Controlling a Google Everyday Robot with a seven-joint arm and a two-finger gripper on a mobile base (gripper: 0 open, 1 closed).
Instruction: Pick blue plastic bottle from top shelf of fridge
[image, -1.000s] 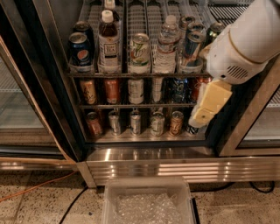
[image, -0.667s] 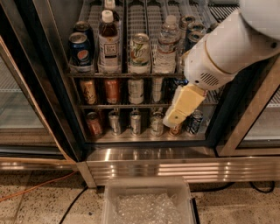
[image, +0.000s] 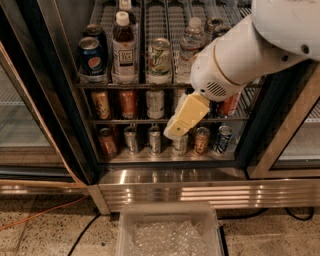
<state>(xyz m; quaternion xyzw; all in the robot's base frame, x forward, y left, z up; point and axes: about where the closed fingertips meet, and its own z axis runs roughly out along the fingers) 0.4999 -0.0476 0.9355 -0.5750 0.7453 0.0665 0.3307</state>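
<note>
The gripper (image: 173, 130) hangs before the fridge's (image: 170, 177) lower racks (image: 115, 121); its grip cannot be told. The blue plastic bottle (image: 123, 50) stands on the top shelf (image: 174, 85).

The claw (image: 175, 131) hangs before the lower racks and covers most of a middle-rack can (image: 181, 97). Up and right of the claw, the arm (image: 250, 55) hides the right end of the top shelf (image: 150, 85) and part of a water bottle (image: 189, 47). Far above-left, a rear bottle (image: 125, 5) is cut off by the top edge.
</note>
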